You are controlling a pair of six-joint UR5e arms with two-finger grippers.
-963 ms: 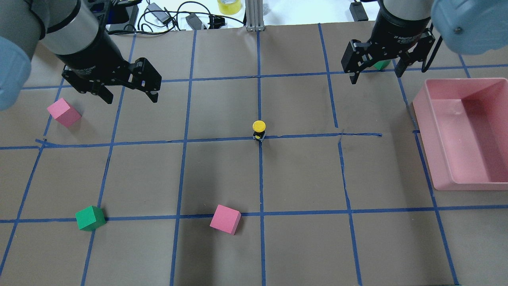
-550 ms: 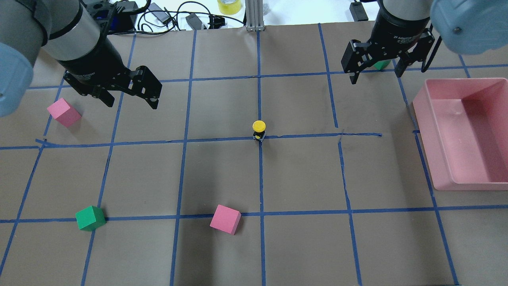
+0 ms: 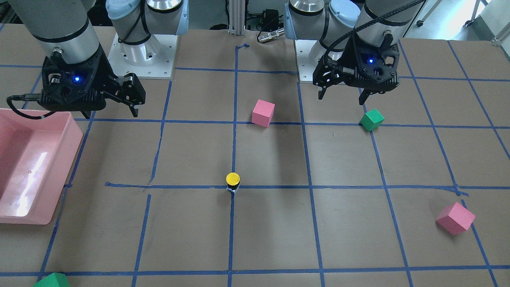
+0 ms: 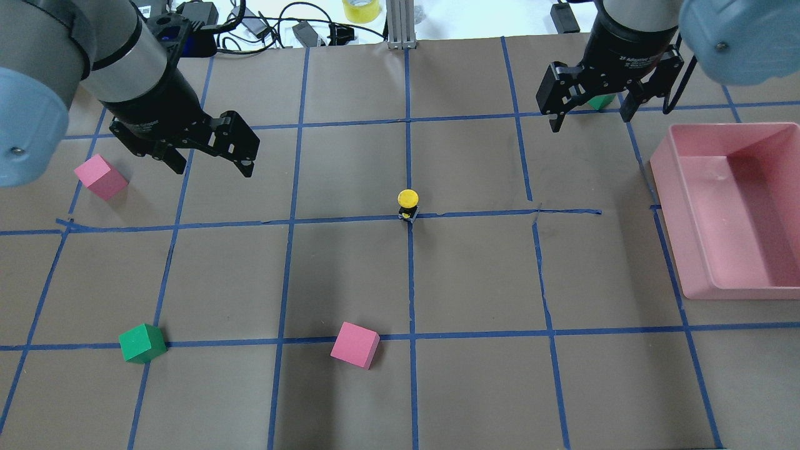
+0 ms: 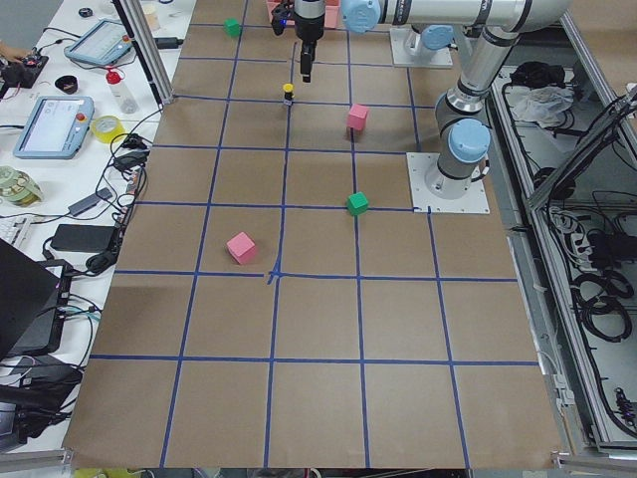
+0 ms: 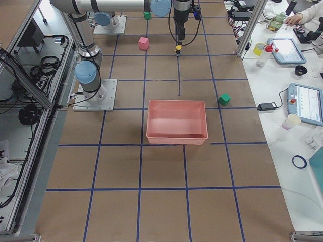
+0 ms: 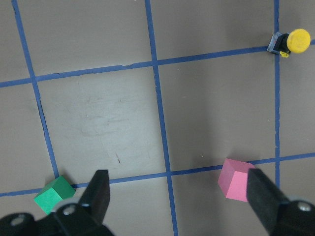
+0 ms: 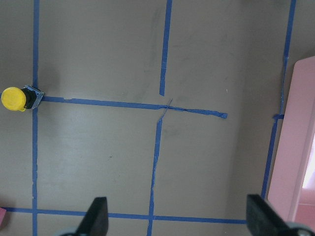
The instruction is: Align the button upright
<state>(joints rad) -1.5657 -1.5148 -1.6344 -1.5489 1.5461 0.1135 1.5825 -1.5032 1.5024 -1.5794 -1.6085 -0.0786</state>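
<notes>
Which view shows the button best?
Left wrist-mounted: the button is largest there, yellow cap and blocky base both distinct. Right wrist shows it similarly at its left edge; overhead and front-facing show it small on a tape crossing; the side views, tiny.

A big table (image 4: pixel 475 387) covered in brown paper has blue tape lines (image 4: pixel 410 281) making squares. At the top of the overhead view lie black cables (image 4: pixel 250 28) and a yellow tape roll (image 4: pixel 360 9). A white bench (image 6: pixel 265 83) with tablets (image 6: pixel 285 48) fills the right-side view's right edge.
</notes>
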